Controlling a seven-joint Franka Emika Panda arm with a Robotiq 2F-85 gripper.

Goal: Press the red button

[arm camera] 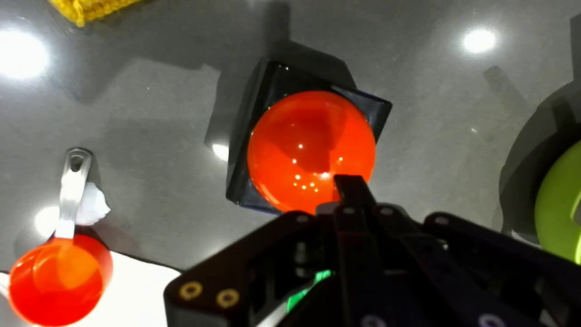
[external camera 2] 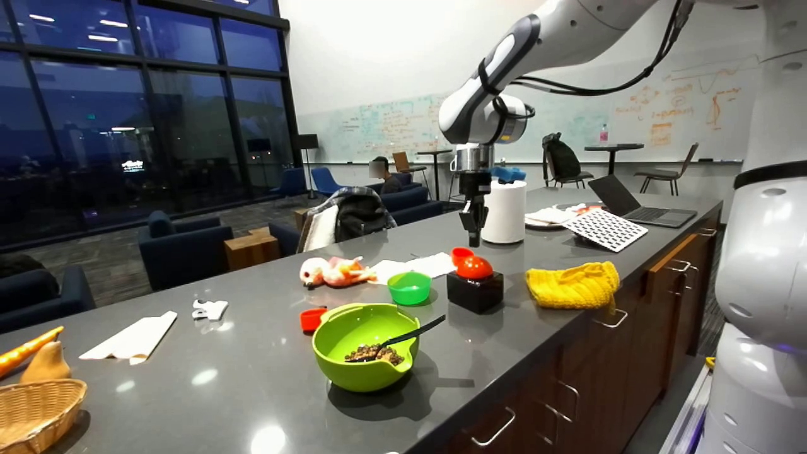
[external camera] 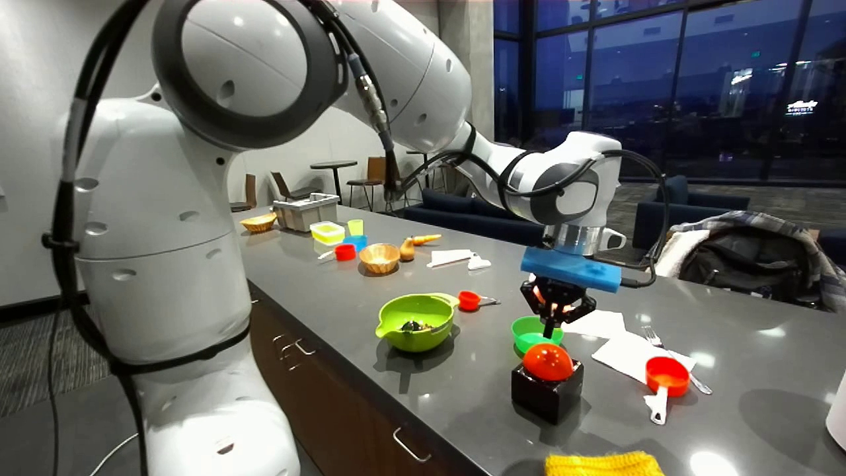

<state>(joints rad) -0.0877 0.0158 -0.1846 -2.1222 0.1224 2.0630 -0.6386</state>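
gripper (external camera 2: 474, 241) a gap above red button (external camera 2: 475, 268), near counter edge (external camera 2: 502, 372)

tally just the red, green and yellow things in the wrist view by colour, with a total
Red: 2 (the button, a scoop)
Green: 2 (a lime bowl at the edge, a smaller bowl mostly hidden by the pincer)
Yellow: 1 (a knit piece, cut off by the frame)
Total: 5
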